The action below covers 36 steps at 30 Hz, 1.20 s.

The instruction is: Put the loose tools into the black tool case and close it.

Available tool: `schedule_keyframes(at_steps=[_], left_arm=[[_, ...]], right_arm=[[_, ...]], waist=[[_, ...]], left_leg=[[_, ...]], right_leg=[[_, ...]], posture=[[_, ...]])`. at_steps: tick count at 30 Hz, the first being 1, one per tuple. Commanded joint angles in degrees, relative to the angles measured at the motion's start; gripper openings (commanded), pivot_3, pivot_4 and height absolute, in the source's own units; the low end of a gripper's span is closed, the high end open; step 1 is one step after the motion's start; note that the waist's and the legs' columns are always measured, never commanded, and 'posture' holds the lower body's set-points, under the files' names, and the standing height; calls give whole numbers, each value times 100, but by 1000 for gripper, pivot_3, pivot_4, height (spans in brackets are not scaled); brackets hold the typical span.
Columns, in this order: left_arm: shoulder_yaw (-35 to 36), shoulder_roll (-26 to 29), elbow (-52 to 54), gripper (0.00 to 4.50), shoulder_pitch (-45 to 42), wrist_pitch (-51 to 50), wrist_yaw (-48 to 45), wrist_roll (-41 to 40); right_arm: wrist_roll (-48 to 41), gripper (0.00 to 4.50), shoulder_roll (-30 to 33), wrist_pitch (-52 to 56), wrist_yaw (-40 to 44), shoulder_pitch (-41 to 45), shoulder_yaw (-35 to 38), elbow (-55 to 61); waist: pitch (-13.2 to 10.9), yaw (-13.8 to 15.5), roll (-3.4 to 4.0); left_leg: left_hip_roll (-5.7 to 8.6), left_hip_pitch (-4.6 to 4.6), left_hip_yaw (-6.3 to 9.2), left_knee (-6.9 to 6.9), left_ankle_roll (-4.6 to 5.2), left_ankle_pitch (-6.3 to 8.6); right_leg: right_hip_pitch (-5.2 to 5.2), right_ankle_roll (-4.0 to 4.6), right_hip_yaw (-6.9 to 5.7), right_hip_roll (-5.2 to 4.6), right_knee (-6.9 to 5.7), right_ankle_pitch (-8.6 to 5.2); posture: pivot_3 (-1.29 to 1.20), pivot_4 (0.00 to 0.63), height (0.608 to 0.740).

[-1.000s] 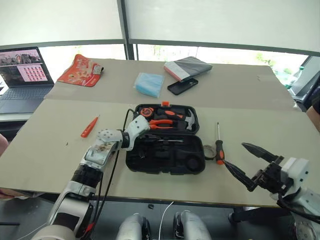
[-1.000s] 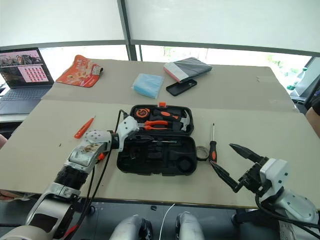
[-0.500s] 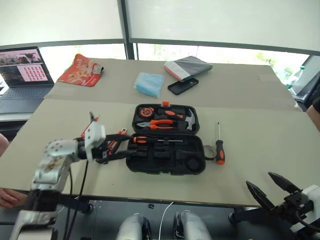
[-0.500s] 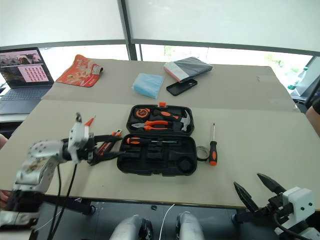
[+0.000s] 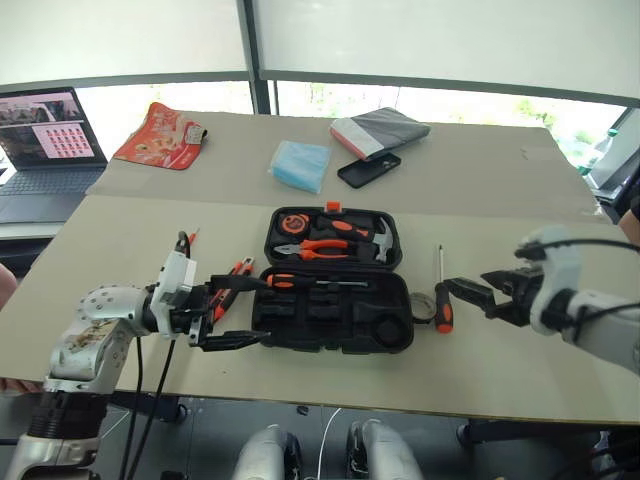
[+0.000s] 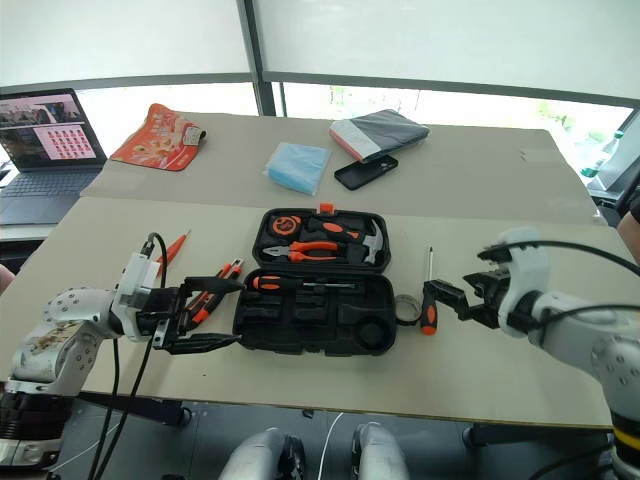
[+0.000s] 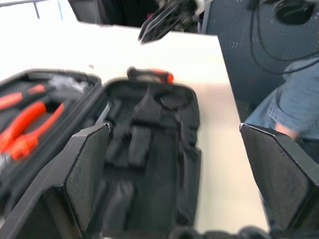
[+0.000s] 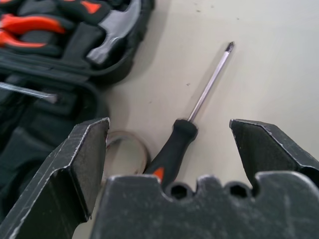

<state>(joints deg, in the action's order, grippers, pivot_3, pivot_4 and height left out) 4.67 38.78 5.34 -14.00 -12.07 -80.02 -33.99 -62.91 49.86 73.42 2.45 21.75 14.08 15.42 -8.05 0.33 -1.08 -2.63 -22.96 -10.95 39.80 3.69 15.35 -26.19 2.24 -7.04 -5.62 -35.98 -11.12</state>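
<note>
The black tool case (image 5: 330, 322) lies open at the table's middle, with pliers, a hammer and a tape measure in its far half and an orange-and-black screwdriver (image 5: 300, 281) in its near half. My left gripper (image 5: 262, 311) is open and level just left of the case, holding nothing. An orange-and-black utility knife (image 6: 212, 290) lies beside it, and a slim orange screwdriver (image 6: 172, 247) is farther left. Right of the case lie a tape ring (image 8: 127, 144) and a black-handled screwdriver (image 8: 172, 149). My right gripper (image 6: 445, 298) hangs open over that screwdriver's handle.
At the back of the table are a laptop (image 5: 50, 130), a red packet (image 5: 165, 135), a blue pack (image 5: 300, 165), a black phone (image 5: 368, 170) and a folded grey-and-pink item (image 5: 380, 132). A person in a blue sleeve (image 7: 294, 99) is past the table's right end.
My left gripper opened and drew back left out of the case, leaving a screwdriver in its near half. My right arm dipped, then swung forward over the black-handled screwdriver.
</note>
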Motion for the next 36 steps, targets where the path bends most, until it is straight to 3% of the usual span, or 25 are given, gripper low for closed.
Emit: schedule_keyframes(at_steps=[1, 8, 14, 18, 21, 25, 28, 30, 33, 36], left_arm=[[88, -80, 265, 4480, 73, 140, 219, -25], [85, -201, 507, 4480, 385, 274, 473, 10], [238, -184, 735, 4500, 595, 336, 713, 3], [311, -173, 888, 4500, 809, 343, 828, -13], [341, -201, 1006, 4500, 915, 321, 959, -32], [479, -206, 1024, 4500, 955, 296, 1095, -124], [699, -155, 985, 4500, 1001, 336, 1042, -255], [774, -73, 902, 4500, 1036, 229, 1013, -284], [846, -117, 787, 4500, 982, 134, 1163, -352], [896, -96, 695, 4500, 978, 165, 1167, -331]], right_arm=[[317, 4500, -414, 629, -328, 658, -160, -764], [1295, 4500, -699, 724, 122, 1030, -929, -1393], [1919, 2925, -713, 761, 482, 986, -1041, -1691], [2072, 1416, -710, 884, 655, 944, -876, -1794], [2146, 713, -598, 693, 902, 851, -808, -1687], [2312, 694, -292, -560, 1846, 636, -644, -1294], [2662, 694, 367, -2603, 3823, 404, -705, -708], [2846, 694, 620, -3377, 4720, 544, -940, -420], [3039, 694, 403, -3337, 5284, 1346, -1827, -191], [4057, 694, 141, -3728, 5845, 2116, -3180, -209]], waist=[[2, -9, -5], [2, -20, -4], [2, -33, -4], [3, -17, -3], [5, 13, -6], [5, 38, -7], [-12, 30, 20], [-22, -19, 37], [-24, -175, 33], [-26, -176, 27]], left_leg=[[0, 0, -1, 1, 2, 2], [0, -3, -8, 3, 6, 4], [-4, 8, -7, 4, -4, 0], [-7, 12, -4, 4, -8, -3], [-6, 9, -4, 5, -5, -1], [1, 1, -4, 7, 4, 4], [11, -11, -6, 7, 14, 9], [15, -15, -10, 7, 27, 7], [-5, 10, -12, 4, 16, 3], [-26, 16, -8, -1, -12, 1]], right_leg=[[2, -3, -1, 2, 3, 0], [0, -38, -3, -2, 0, -14], [4, -48, -1, -6, -12, -18], [8, -45, -1, -5, -13, -15], [8, -48, -1, -9, -10, -13], [8, -54, -4, -41, -3, -10], [-1, -66, -4, -45, 0, -5], [-9, -75, -1, -38, 2, -2], [4, -74, 0, -31, 2, -4], [0, -69, 1, -9, -4, -5]], posture=[[0, 150, 740], [0, 150, 740], [0, 150, 740], [0, 150, 740], [0, 150, 740], [0, 150, 740], [0, 150, 740], [0, 150, 740], [0, 150, 740], [0, 150, 740]])
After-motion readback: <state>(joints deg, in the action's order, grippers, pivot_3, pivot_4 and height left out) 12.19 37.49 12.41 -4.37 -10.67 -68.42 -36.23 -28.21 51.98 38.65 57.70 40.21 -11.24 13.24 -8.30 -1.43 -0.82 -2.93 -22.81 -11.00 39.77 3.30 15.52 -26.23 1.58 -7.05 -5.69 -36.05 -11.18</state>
